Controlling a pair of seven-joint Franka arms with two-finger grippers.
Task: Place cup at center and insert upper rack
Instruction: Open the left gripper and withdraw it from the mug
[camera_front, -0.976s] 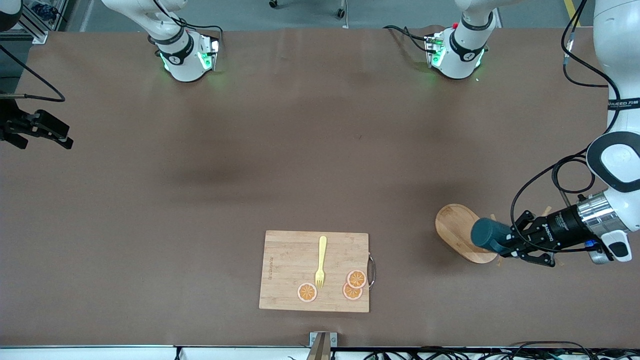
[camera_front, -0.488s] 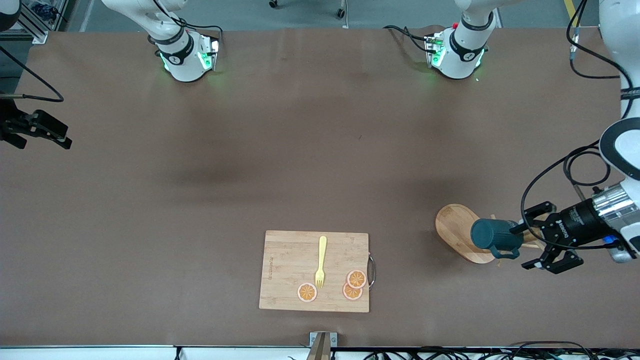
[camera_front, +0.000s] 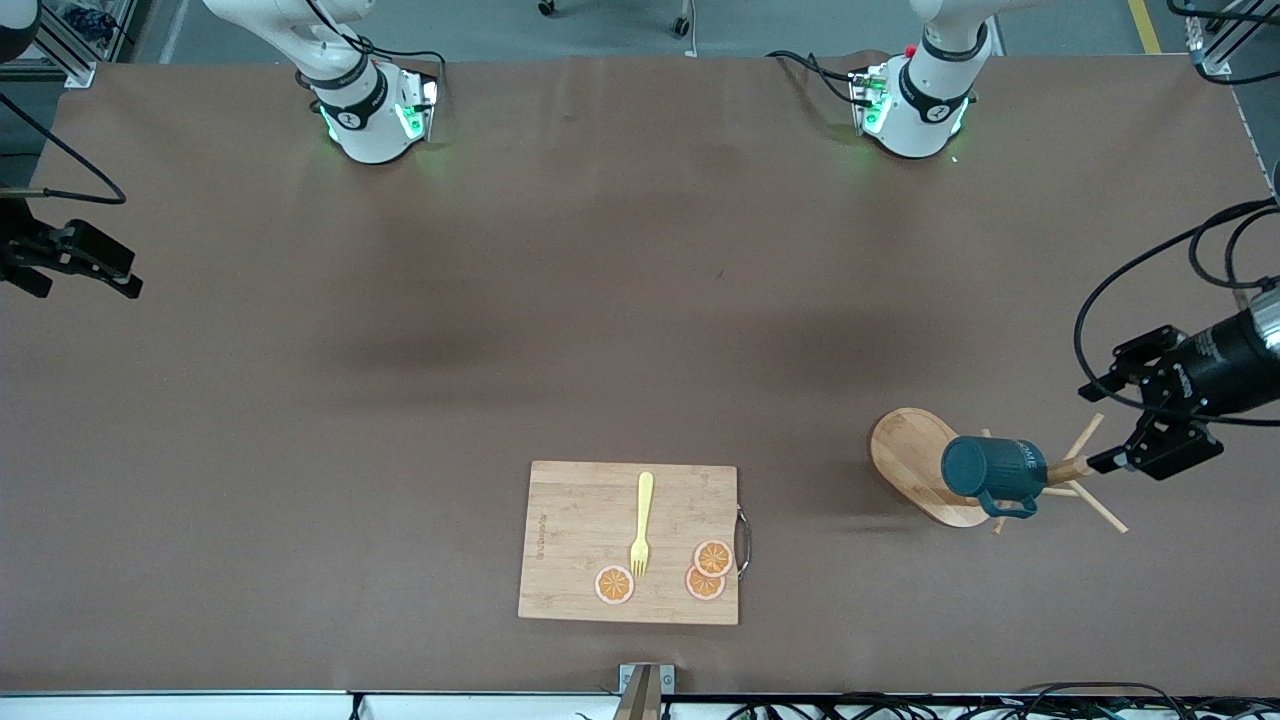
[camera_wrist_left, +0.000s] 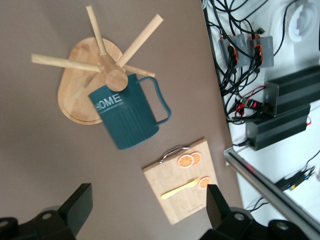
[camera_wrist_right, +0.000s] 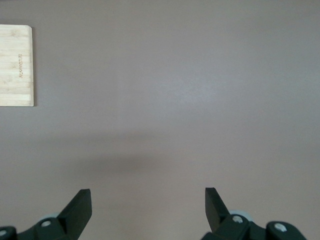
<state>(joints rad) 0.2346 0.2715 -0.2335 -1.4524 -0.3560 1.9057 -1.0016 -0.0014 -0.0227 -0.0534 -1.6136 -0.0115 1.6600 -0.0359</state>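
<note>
Cup (camera_wrist_left: 131, 120) lettering readable from left wrist, front shows fork (camera_front: 642, 522)

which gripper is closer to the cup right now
Left. The left gripper hangs open just past the rack holding the cup; the right gripper waits at the table's right-arm end.

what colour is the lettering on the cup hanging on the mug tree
White, against the dark teal ribbed cup; it shows best in the left wrist view.

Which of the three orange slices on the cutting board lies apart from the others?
The orange slice just below the fork's tines; the other two overlap near the board's metal handle.
</note>
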